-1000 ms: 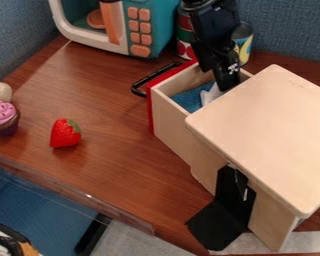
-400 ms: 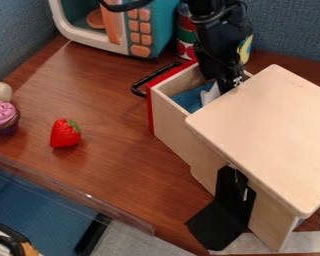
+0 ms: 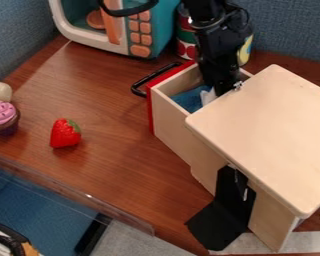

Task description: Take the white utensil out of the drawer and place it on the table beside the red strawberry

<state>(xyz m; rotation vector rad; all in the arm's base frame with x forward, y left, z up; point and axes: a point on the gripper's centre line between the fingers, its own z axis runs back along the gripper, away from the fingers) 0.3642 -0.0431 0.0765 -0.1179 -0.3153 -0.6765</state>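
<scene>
Camera view: the gripper [image 3: 219, 90] hung down into the far part of an open wooden drawer [image 3: 169, 119], close by the edge of the box top [image 3: 269, 135]. Whether it was released, clenched or grasping something, I cannot tell. Just to its left, inside the drawer, lay a white cloth [image 3: 207, 96], very near or touching its lower end; which of the two, I could not make out. The cloth's long axis was also unclear, since the box top and the gripper seemed to cover part of it.

A blue cloth [image 3: 187, 100] lay in the drawer too, left of the white one and against the near-left wall. The drawer stood out from the box towards the far left, its red front and black handle [image 3: 144, 85] turned that way, while its other end ran beneath the box top.

Beyond the drawer, a red and green can [image 3: 185, 37] and a yellow and blue can [image 3: 245, 50] stood on either side of the arm. A toy microwave [image 3: 149, 25] stood at the far left, with a round orange piece [image 3: 95, 19] in it. Well apart from the gripper, a strawberry [image 3: 64, 134] lay on the left of the table [image 3: 109, 110], with a cupcake [image 3: 3, 118] farther left.
</scene>
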